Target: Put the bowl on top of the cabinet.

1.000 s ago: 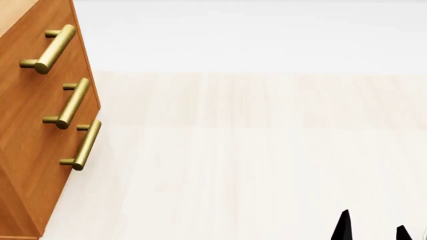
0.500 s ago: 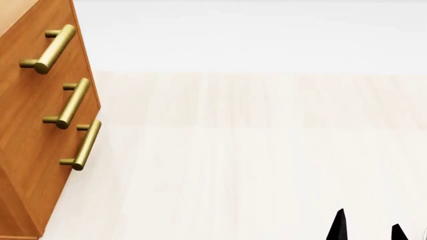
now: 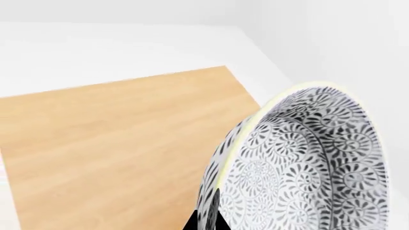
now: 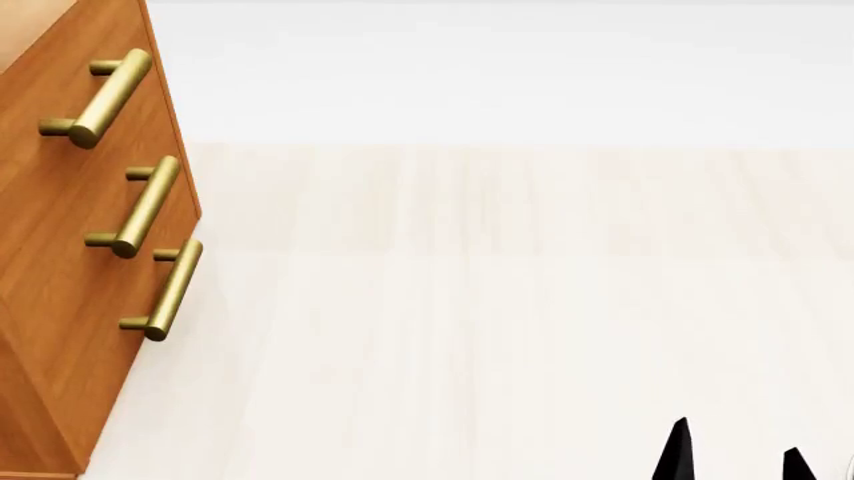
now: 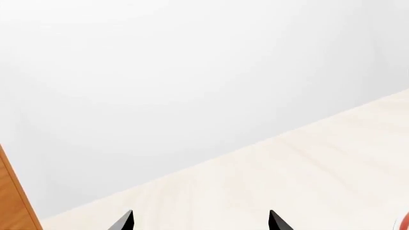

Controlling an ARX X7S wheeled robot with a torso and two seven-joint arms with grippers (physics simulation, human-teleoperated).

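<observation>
The bowl (image 3: 307, 163), white with a grey floral pattern and a pale rim, fills one side of the left wrist view, tilted on edge. My left gripper (image 3: 206, 223) is shut on the bowl's wall, one dark fingertip on each side of it. Beneath the bowl lies the flat orange-brown top of the cabinet (image 3: 115, 143). In the head view the cabinet (image 4: 67, 250) stands at the left with three brass bar handles; the bowl and left gripper are out of that view. My right gripper (image 4: 738, 460) (image 5: 200, 221) is open and holds nothing, low at the right.
Pale wood floor (image 4: 507, 320) stretches right of the cabinet to a white wall (image 4: 507, 70). A strip of the cabinet's side (image 5: 13, 206) shows in the right wrist view. A reddish sliver (image 5: 405, 223) shows at that view's edge.
In the head view the right gripper's fingertips have shifted slightly left since a second ago. Nothing else has moved.
</observation>
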